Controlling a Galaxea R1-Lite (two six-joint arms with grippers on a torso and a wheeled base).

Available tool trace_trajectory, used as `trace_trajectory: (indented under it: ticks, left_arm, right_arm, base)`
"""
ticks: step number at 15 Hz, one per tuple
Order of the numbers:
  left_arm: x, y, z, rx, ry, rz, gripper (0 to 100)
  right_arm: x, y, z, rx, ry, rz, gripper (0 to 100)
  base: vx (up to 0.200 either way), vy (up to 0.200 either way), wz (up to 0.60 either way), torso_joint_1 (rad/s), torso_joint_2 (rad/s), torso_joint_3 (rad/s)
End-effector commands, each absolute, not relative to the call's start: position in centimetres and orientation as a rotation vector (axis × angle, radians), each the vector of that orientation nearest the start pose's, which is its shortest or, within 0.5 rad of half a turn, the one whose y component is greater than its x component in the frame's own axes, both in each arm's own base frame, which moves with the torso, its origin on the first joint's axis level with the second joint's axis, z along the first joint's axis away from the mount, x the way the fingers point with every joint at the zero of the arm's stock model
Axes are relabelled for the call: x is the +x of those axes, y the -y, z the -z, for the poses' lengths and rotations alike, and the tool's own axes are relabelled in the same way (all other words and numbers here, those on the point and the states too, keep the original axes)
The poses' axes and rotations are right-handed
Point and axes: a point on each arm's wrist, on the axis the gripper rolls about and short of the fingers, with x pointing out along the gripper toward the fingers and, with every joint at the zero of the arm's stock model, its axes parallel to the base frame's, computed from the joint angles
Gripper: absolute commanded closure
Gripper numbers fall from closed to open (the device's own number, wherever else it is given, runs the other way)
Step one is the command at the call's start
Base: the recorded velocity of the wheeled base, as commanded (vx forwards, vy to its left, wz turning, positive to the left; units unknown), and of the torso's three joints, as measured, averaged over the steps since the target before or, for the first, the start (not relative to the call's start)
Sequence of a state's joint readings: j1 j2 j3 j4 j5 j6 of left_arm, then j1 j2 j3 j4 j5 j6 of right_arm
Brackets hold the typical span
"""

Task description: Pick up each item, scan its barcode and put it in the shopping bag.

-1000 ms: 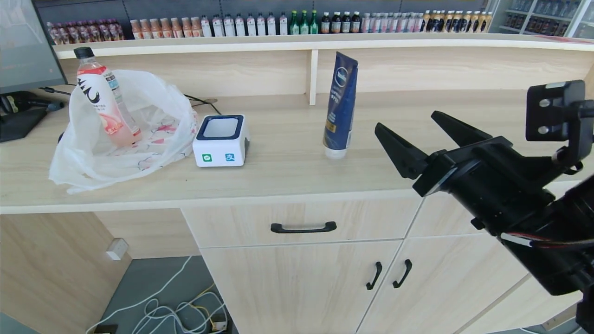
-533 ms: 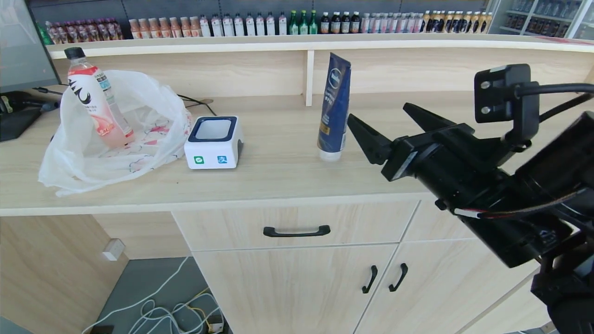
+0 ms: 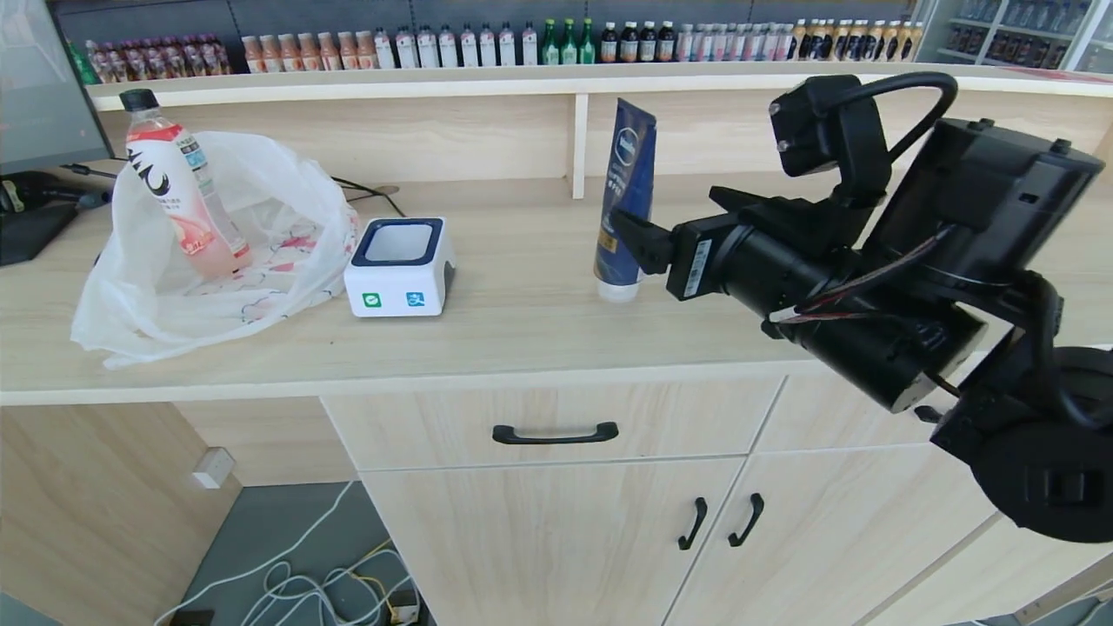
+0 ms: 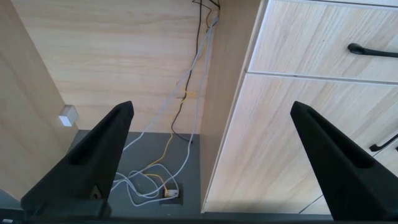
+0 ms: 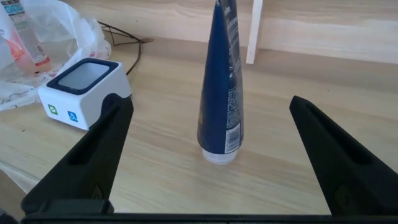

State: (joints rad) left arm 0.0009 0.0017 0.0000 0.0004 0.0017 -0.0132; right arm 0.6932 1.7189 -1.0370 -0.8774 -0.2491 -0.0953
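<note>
Counter (image 3: 522, 335): pale wood, long, with a raised back ledge and a thin upright divider (image 3: 578, 143). Below the top, a drawer with a black handle (image 3: 555, 432) and cupboard doors.

Right gripper (image 3: 665, 209): held low over the counter's right half, pointing toward the divider. Jaws spread wide, nothing held. Seen from its own wrist (image 5: 210, 102), the two black fingers frame the tube, which stands beyond the tips. No contact visible.

Shopping bag (image 3: 261, 252): thin white plastic, slumped open at the counter's left end, mouth gaping upward. Also seen from the right wrist (image 5: 74, 31).

Left gripper (image 4: 211, 106): down below counter level, facing the cupboard front and the floor. Jaws wide apart, empty.

Tube (image 3: 626, 191): dark blue, standing upright on its white cap near the middle of the counter, just in front of the divider and well right of the scanner. Printed back panel faces the right wrist camera (image 5: 221, 93).

Bottle (image 3: 178, 187): pink drink, black cap, standing tilted inside the bag, neck well above the plastic.

Scanner (image 3: 400, 278): small white box with a dark-framed window on top, just beside the bag's right edge, between bag and tube (image 5: 84, 93).

Cables (image 4: 158, 177): a loose tangle on the floor under the counter.
</note>
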Motion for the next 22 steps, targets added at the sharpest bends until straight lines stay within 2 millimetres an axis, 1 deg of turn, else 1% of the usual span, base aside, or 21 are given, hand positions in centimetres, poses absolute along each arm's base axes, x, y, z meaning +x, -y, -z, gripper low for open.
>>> trace_trajectory:
  ticks: [1, 4, 6, 10, 11, 15, 18, 22]
  left_arm:
    - [-2.3, 0.0, -7.6, -0.014, -0.002, -0.003, 0]
    - [-2.3, 0.0, -7.6, -0.014, -0.002, -0.003, 0]
    - [-2.3, 0.0, -7.6, -0.014, -0.002, -0.003, 0]
    - [-2.3, 0.0, -7.6, -0.014, -0.002, -0.003, 0]
    - [-2.3, 0.0, -7.6, -0.014, -0.002, -0.003, 0]
    - [-2.3, 0.0, -7.6, -0.014, -0.002, -0.003, 0]
    - [-2.3, 0.0, -7.6, -0.014, -0.003, -0.003, 0]
    - [-2.3, 0.0, -7.6, -0.014, -0.002, -0.003, 0]
  right_arm:
    - [26.8, -21.2, -27.1, 0.005, 0.212, -0.424, 0]
    - [28.2, -22.4, -27.2, 0.01, 0.225, -0.423, 0]
    - [29.3, -22.5, -27.2, 0.012, 0.233, -0.406, 0]
    - [30.9, -22.6, -27.6, 0.003, 0.216, -0.386, 0]
    - [31.8, -22.7, -27.9, 0.005, 0.223, -0.373, 0]
    - [33.6, -24.0, -28.1, 0.009, 0.231, -0.374, 0]
    - [34.5, -24.6, -27.9, 0.008, 0.23, -0.374, 0]
    - [34.9, -24.9, -27.4, -0.001, 0.21, -0.372, 0]
  base:
    - [0.0, 0.0, 0.0, 0.0, 0.0, 0.0]
    - [0.0, 0.0, 0.0, 0.0, 0.0, 0.0]
    - [0.0, 0.0, 0.0, 0.0, 0.0, 0.0]
    - [0.0, 0.0, 0.0, 0.0, 0.0, 0.0]
    - [0.0, 0.0, 0.0, 0.0, 0.0, 0.0]
    - [0.0, 0.0, 0.0, 0.0, 0.0, 0.0]
    - [0.0, 0.0, 0.0, 0.0, 0.0, 0.0]
    - [0.0, 0.0, 0.0, 0.0, 0.0, 0.0]
